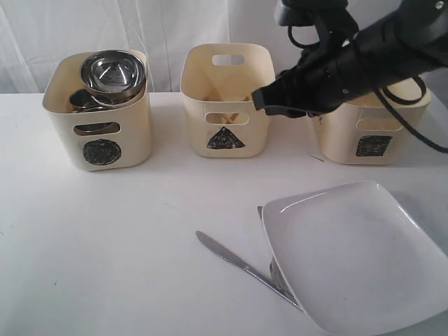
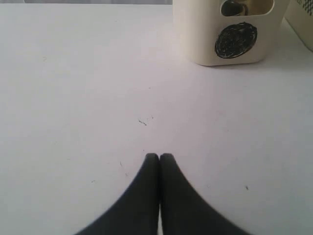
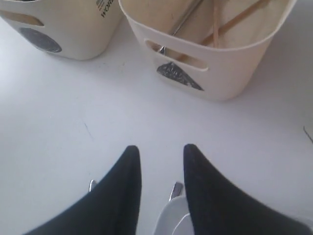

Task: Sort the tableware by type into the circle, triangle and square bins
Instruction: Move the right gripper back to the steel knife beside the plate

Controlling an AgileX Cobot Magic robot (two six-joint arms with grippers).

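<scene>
Right end effector (image 3: pixel 161 164): jaws partly open with nothing between them. It hangs above the surface (image 1: pixel 105 245), in front of the gap between the triangle bin (image 1: pixel 196 129) and the square bin (image 1: pixel 343 140).
Left end effector (image 2: pixel 159 157): jaws pressed together and empty, low over bare surface and facing the circle bin (image 2: pixel 200 39). It is out of the exterior view.
Knife (image 1: pixel 227 255): lies flat on the surface, toward the camera from the right end effector and slightly left of it.
Knife axis: diagonal. The free tip points far-left and the other end runs under the plate.
Plate (image 1: pixel 350 252): large, white and square. It lies flat at the near right and covers the knife's hidden end.
Steel handle end (image 1: pixel 260 209): pokes out at the plate's far-left corner. Which utensil it belongs to cannot be told.
Triangle bin contents: chopsticks (image 3: pixel 239 19) and a steel utensil.
Circle bin contents: steel bowl (image 1: pixel 112 70) on top, with more steel ware beneath it.
Nearer arm (judgement): the right arm, since the knife and plate both lie on its side.
Next move (judgement): descend toward the knife's exposed part, with the jaws set across its diagonal.
</scene>
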